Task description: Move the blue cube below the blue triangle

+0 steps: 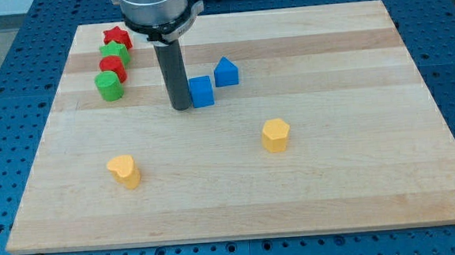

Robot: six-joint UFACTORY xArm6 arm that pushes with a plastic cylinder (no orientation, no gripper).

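Note:
The blue cube (201, 91) sits on the wooden board (239, 182), just below and to the left of the blue triangle (226, 71); the two blocks nearly touch at their corners. My tip (181, 106) is down on the board right against the cube's left side. The rod rises from there to the arm's head at the view's top.
At the view's upper left stand a red star (117, 38), a green block (115, 54), a red block (112, 68) and a green block (109, 86) in a column. A yellow heart (124, 170) lies lower left; a yellow hexagon (275, 135) sits right of centre.

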